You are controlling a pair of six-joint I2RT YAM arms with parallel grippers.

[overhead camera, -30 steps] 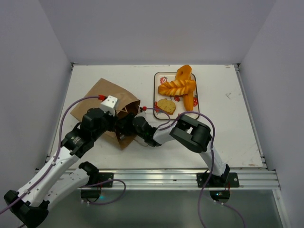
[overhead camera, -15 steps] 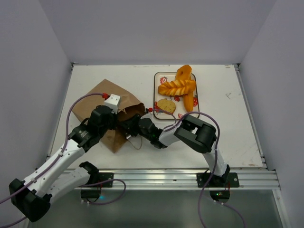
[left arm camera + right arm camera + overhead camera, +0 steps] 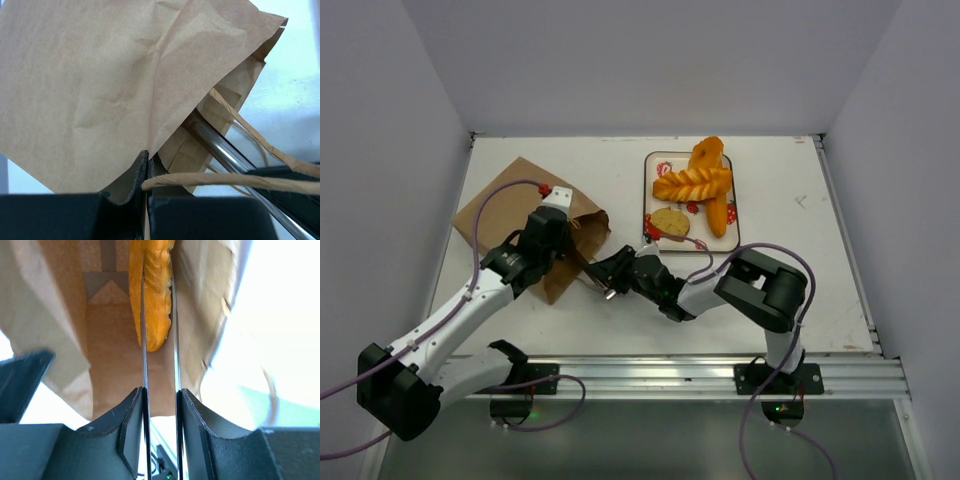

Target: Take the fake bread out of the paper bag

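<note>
The brown paper bag (image 3: 510, 205) lies on its side at the left, mouth toward the right. My left gripper (image 3: 565, 250) is shut on the edge of the bag (image 3: 100, 75) at its mouth (image 3: 148, 165), beside a loop handle (image 3: 225, 180). My right gripper (image 3: 620, 270) is shut on metal tongs (image 3: 143, 340). The tongs reach into the bag's mouth and pinch an orange fake bread loaf (image 3: 152, 295) inside the bag (image 3: 110, 340). My right gripper's jaws (image 3: 160, 400) press the two tong arms.
A strawberry-print tray (image 3: 651, 160) stands at the back centre. It holds a braided loaf (image 3: 692, 184), a long loaf (image 3: 710, 160) and a paler piece (image 3: 670, 221). The tongs' arm also shows in the left wrist view (image 3: 225, 150). Walls close in the table on three sides.
My left gripper has pulled the bag back and to the left. My right gripper has drawn back to the right with the tongs, away from the bag's mouth.
</note>
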